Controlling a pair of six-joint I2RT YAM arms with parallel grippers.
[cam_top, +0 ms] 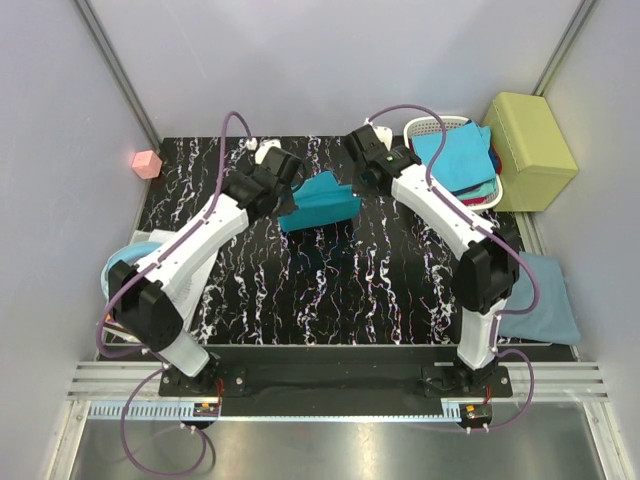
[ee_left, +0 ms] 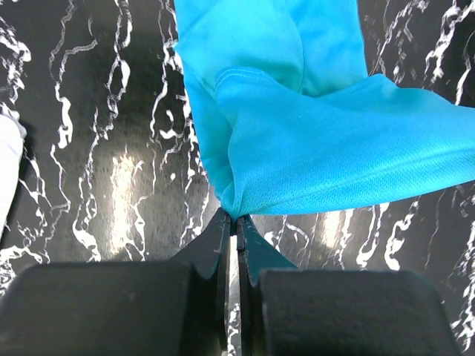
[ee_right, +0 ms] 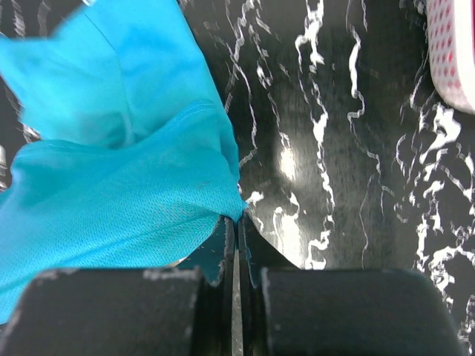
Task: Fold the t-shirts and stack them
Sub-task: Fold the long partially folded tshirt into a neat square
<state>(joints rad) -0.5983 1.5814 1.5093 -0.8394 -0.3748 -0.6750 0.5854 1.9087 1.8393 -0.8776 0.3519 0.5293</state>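
Observation:
A teal t-shirt (cam_top: 322, 203) hangs bunched between my two grippers over the far middle of the black marbled table (cam_top: 330, 290). My left gripper (cam_top: 292, 200) is at its left end and my right gripper (cam_top: 362, 190) at its right end. In the left wrist view my left gripper (ee_left: 236, 217) is shut on a corner of the teal t-shirt (ee_left: 326, 148), whose cloth spreads up and to the right. In the right wrist view my right gripper (ee_right: 239, 216) is shut on another corner of the teal t-shirt (ee_right: 111, 208), which drapes to the left.
A white slatted basket (cam_top: 428, 126) at the back right holds blue, teal and red t-shirts (cam_top: 458, 158). Beside it stands a yellow-green padded box (cam_top: 530, 150). A grey-blue t-shirt (cam_top: 543, 300) lies at the right edge. A pink cube (cam_top: 147, 163) sits at the back left.

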